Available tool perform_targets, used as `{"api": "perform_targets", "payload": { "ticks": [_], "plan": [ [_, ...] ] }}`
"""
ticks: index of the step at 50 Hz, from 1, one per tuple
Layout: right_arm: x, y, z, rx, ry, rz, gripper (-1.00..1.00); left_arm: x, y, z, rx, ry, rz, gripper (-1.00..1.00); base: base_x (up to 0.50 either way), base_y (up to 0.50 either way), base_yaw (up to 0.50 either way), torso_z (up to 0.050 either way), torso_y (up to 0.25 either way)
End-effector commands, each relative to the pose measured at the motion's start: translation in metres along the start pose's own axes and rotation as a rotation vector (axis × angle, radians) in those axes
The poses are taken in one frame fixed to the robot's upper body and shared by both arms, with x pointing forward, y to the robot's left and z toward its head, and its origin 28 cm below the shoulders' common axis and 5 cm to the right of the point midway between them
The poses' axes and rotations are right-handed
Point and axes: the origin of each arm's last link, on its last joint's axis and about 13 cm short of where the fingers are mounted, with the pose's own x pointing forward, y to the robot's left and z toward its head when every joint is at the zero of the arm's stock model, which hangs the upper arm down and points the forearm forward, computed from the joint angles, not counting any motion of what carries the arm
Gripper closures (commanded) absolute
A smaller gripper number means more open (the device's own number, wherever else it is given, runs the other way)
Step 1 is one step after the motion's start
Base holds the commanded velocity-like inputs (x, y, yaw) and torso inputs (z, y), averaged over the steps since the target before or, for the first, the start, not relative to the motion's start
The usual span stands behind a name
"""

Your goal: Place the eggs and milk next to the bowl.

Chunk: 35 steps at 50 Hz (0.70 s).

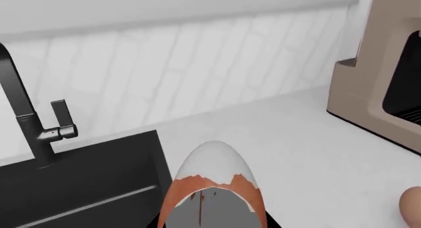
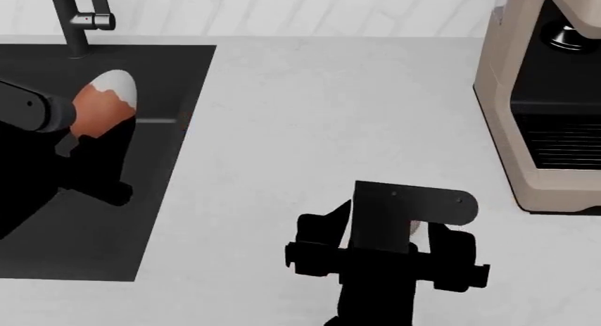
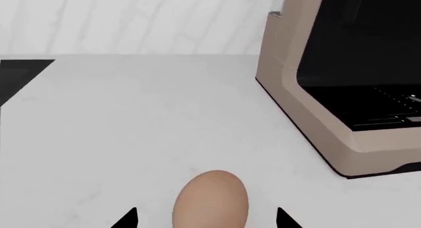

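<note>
My left gripper (image 2: 98, 122) is shut on the reddish-brown egg (image 2: 103, 101) with a pale grey-white end, held above the sink's right part. In the left wrist view this egg (image 1: 214, 186) fills the jaws of the gripper (image 1: 214, 224). The plain tan egg (image 3: 210, 199) lies on the white counter between the spread fingers of my right gripper (image 3: 205, 219), with a gap on each side. That egg also shows at the edge of the left wrist view (image 1: 413, 206). In the head view my right gripper (image 2: 385, 236) covers it. The milk and the bowl are out of view.
A black sink (image 2: 94, 213) with a dark faucet (image 2: 75, 20) takes up the left. A beige coffee machine (image 2: 535, 101) stands at the right against the white tiled wall (image 1: 197, 65). White counter (image 2: 329, 115) lies between them.
</note>
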Motion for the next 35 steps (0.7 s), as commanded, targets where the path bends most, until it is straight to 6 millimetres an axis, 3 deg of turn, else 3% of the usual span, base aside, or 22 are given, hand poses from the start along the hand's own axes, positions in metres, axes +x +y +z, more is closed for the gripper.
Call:
{"api": "perform_targets", "payload": {
  "ticks": [1,35],
  "plan": [
    [0.017,0.003,-0.005,-0.009,0.035,-0.021,-1.00,-0.001,0.001,-0.002,-0.003,0.010,0.009,1.00,0.00,0.00,0.00,0.000,0.000],
    [0.050,0.006,-0.026,-0.026,0.105,-0.046,-1.00,-0.007,0.000,-0.003,0.008,0.023,0.011,1.00,0.00,0.00,0.00,0.000,0.000]
  ]
}}
